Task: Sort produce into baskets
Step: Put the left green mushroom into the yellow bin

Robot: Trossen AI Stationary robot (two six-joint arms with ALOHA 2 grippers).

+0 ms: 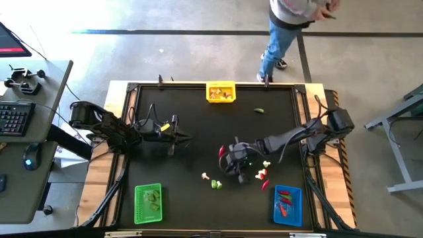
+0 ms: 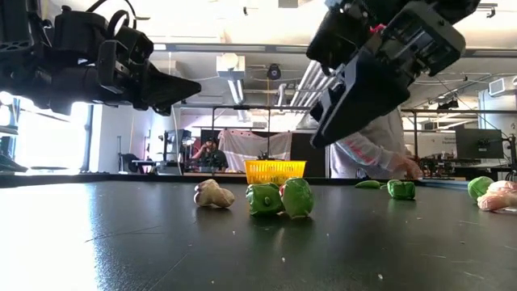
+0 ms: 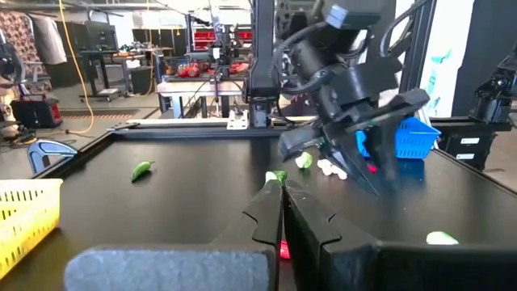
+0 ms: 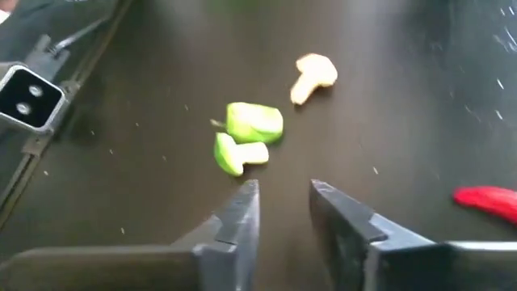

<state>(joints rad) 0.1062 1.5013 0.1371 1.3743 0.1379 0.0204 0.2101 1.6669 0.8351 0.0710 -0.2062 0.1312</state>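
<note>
Toy produce lies on the black table. A tan mushroom (image 1: 206, 176) and two green pieces (image 1: 216, 184) lie near the middle, and they also show in the right wrist view as the mushroom (image 4: 315, 77) and green pieces (image 4: 252, 123). Red and whitish pieces (image 1: 264, 173) lie to their right, and a green piece (image 1: 260, 110) lies far back. My right gripper (image 4: 284, 198) hovers open and empty above the table, just short of the green pieces. My left gripper (image 3: 283, 194) is shut and empty, hovering left of centre (image 1: 180, 137).
The yellow basket (image 1: 221, 92) stands at the far edge, the green basket (image 1: 148, 203) at the near left and the blue basket (image 1: 287, 205) at the near right, each with pieces in it. A person (image 1: 285, 26) stands beyond the far edge.
</note>
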